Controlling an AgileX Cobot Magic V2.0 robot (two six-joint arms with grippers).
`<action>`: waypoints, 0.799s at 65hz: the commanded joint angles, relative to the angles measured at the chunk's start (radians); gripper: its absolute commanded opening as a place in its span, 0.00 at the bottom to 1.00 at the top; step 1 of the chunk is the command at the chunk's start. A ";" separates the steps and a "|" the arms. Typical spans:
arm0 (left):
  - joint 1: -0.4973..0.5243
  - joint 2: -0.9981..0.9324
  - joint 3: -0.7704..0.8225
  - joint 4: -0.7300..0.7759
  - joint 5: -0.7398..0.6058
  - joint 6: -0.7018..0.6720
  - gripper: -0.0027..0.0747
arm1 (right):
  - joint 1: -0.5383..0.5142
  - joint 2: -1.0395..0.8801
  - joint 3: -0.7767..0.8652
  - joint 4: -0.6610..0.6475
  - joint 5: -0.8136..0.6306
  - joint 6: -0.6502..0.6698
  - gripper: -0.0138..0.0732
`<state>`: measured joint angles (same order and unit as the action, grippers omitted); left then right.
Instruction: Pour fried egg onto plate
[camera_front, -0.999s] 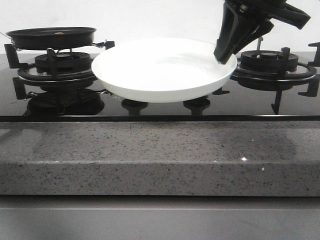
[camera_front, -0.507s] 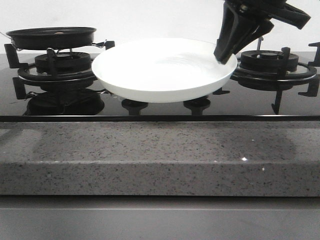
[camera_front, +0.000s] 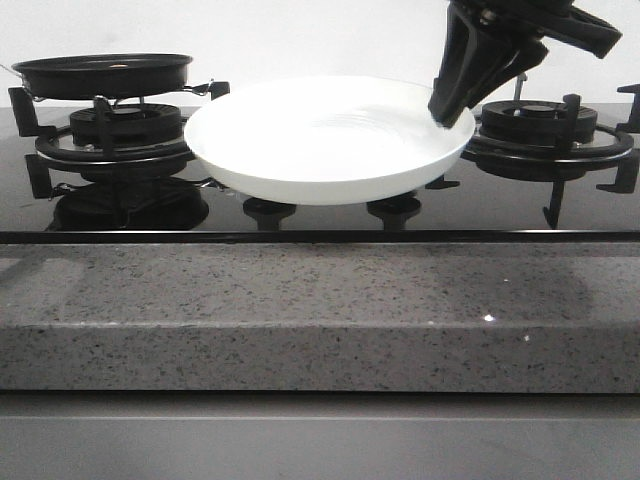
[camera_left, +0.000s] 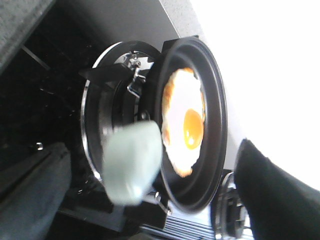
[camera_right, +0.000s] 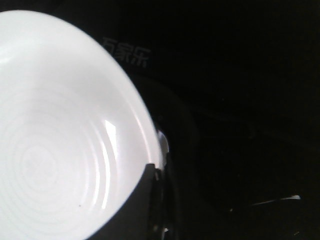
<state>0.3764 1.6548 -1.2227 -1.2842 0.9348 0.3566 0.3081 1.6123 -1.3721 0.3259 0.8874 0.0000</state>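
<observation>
The white plate (camera_front: 320, 140) hangs tilted above the middle of the hob. My right gripper (camera_front: 450, 108) is shut on its right rim, and in the right wrist view my finger (camera_right: 142, 200) pinches the plate's (camera_right: 55, 140) edge. The fried egg (camera_left: 182, 127), white with an orange yolk and browned edges, lies in the round black pan (camera_left: 215, 100). That pan (camera_front: 100, 72) sits over the back left burner, and the egg is hidden in the front view. My left gripper (camera_left: 150, 210) is open, its dark fingers (camera_left: 270, 195) wide apart on either side of the pan's pale handle (camera_left: 132, 162), not touching it.
Black burner grates stand at the left (camera_front: 110, 140) and at the right (camera_front: 545, 135) of the glossy black hob. Two knobs (camera_front: 270, 210) sit under the plate. A grey speckled stone counter edge (camera_front: 320, 310) runs along the front.
</observation>
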 joint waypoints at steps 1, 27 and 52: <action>0.001 -0.002 -0.031 -0.137 0.043 0.031 0.87 | 0.000 -0.047 -0.027 0.015 -0.041 -0.010 0.09; 0.001 0.110 -0.031 -0.330 0.166 0.082 0.65 | 0.000 -0.047 -0.027 0.015 -0.040 -0.010 0.09; 0.001 0.118 -0.031 -0.330 0.167 0.082 0.36 | 0.000 -0.047 -0.027 0.015 -0.040 -0.010 0.09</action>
<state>0.3764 1.8184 -1.2247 -1.5444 1.0568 0.4335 0.3081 1.6123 -1.3721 0.3259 0.8874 0.0000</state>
